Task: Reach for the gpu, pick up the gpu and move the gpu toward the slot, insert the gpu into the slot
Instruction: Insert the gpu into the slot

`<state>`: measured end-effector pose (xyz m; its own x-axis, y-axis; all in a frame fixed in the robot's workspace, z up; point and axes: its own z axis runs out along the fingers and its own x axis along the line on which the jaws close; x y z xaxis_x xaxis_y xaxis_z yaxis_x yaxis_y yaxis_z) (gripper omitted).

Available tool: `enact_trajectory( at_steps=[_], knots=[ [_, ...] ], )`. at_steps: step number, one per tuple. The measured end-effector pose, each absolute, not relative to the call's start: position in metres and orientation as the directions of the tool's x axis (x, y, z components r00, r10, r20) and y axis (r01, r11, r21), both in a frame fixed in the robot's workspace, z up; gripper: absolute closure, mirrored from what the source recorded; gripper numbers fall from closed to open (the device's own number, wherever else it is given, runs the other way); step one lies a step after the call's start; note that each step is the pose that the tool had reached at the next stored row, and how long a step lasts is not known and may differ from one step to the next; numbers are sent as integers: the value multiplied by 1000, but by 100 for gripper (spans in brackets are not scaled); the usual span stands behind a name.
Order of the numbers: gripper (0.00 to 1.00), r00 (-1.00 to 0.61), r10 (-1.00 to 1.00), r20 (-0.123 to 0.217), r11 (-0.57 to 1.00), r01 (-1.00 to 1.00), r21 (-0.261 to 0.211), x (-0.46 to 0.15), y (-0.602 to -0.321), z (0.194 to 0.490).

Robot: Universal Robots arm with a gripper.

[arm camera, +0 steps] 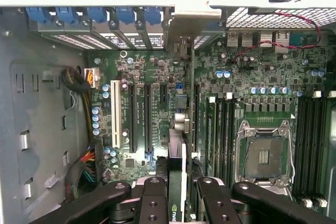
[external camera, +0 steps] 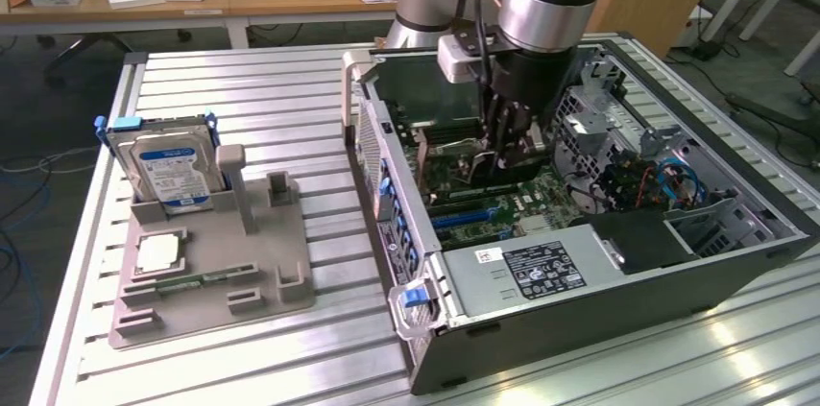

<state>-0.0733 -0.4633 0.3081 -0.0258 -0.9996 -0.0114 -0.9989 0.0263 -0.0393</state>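
Exterior view. The arm reaches down into the open computer case [external camera: 615,262], which lies on its side on the slatted desk [external camera: 256,89]. The tool [external camera: 502,158] grasps the gpu [external camera: 471,164], held on edge above the green motherboard [external camera: 513,200], its long axis running across the case toward the rear panel. Little of the card shows behind the fingers. On the exterior view's left, well apart, a grey fixture [external camera: 218,272] carries an upright hard drive [external camera: 167,168], a CPU chip [external camera: 157,252] and a memory stick [external camera: 192,281].

Wrist view. The gpu [arm camera: 177,166] appears edge-on as a thin strip clamped between the dark fingers [arm camera: 154,198], its silver bracket end pointing at the rear panel's blue slot latches [arm camera: 97,15]. It stands over the slot [arm camera: 195,124], parallel to the black connectors [arm camera: 148,116] and white connector [arm camera: 114,114] beside it. Whether it is seated cannot be told. The CPU socket [arm camera: 263,156] and memory slots [arm camera: 223,129] lie alongside.
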Motion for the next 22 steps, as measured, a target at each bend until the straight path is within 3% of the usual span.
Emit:
enact_trajectory(
  at_steps=[22],
  knots=[
    [74, -26, -1000, -11, 26, -999, -39, -77, -464, 295]
  ],
)
